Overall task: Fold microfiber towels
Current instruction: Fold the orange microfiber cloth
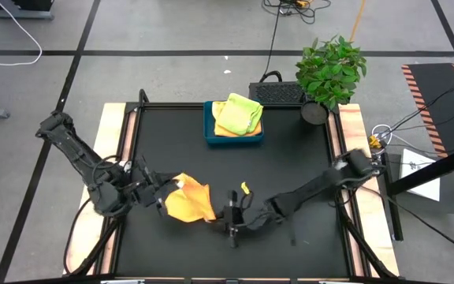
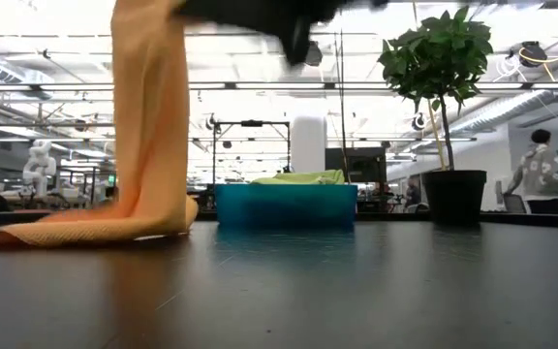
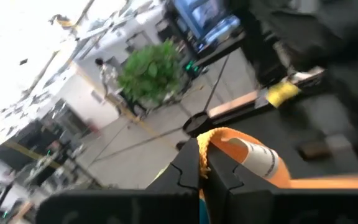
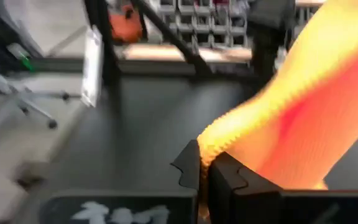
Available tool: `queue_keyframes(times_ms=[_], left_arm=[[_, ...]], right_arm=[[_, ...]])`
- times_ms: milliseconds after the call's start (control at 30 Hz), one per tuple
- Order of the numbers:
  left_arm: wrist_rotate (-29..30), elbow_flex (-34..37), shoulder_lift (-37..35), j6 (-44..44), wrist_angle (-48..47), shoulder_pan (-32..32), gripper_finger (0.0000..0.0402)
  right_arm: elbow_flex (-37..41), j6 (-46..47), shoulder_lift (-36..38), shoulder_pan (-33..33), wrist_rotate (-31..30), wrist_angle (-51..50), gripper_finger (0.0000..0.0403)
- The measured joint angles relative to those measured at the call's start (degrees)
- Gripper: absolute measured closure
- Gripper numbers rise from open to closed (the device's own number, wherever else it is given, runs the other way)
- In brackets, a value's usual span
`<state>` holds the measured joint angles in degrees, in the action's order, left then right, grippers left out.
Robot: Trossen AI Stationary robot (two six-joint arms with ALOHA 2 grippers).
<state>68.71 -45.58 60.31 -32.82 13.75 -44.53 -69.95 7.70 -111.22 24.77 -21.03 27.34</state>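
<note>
An orange microfiber towel [image 1: 189, 200] is held up between my two grippers over the table's near middle. In the low view it hangs [image 2: 148, 116] with its lower end [image 2: 85, 229] lying on the table. My left gripper [image 1: 166, 196] is shut on its left side and my right gripper [image 1: 225, 216] is shut on its right side. A blue tray [image 1: 208, 134] at the far middle holds folded lime green [image 1: 239, 113] and orange towels. My left gripper pinches an edge of the orange towel [image 3: 211, 138] between its two shut fingers, beside a white tag [image 3: 263, 160]. The towel runs away from the fingers toward my right arm. My right gripper pinches a bunched edge of the orange towel [image 4: 209, 147] between its two shut fingers. The cloth spreads away from the fingers, lifted off the table here.
A potted plant [image 1: 329, 72] stands at the table's far right corner, beside the tray [image 2: 284, 206]. The black table top [image 1: 290, 166] is bare between the tray and my arms. A person [image 2: 541, 174] is in the room beyond the table.
</note>
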Motion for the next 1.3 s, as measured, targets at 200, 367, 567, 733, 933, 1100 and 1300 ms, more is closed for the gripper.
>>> queue_keyframes(times_ms=[200, 367, 567, 733, 933, 1100, 1300], left_arm=[[3.01, 0.0, 0.0, -7.26, 7.8, -5.34, 0.0398], [3.5, 0.0, 0.0, -8.74, 11.45, -9.11, 0.0397], [3.37, 0.0, 0.0, -9.36, 15.69, -12.69, 0.0396], [3.43, 0.0, 0.2, -6.21, 15.91, -15.91, 0.0398], [12.88, 0.0, 0.76, -0.38, 8.75, -15.55, 0.0399], [13.92, 0.0, 0.76, 7.04, -2.03, -12.26, 0.0398], [10.28, 0.0, 0.76, 2.5, 4.97, -11.74, 0.0396]], right_arm=[[0.0, -2.11, 14.79, 6.06, -4.22, -8.59, 0.0402], [-0.02, -5.84, 23.28, 11.63, -10.82, -9.96, 0.0402], [-0.02, -5.73, 28.21, 15.25, -13.32, -11.91, 0.0403], [-0.02, 0.66, 30.58, 16.64, -14.21, -19.3, 0.0403], [-0.02, 10.23, 31.56, 16.17, -21.02, -31.28, 0.0403], [1.37, 15.64, 31.54, 12.6, -25.07, -38.03, 0.0403], [1.64, 14.18, 31.52, 9.71, -17.37, -32.51, 0.0403]])
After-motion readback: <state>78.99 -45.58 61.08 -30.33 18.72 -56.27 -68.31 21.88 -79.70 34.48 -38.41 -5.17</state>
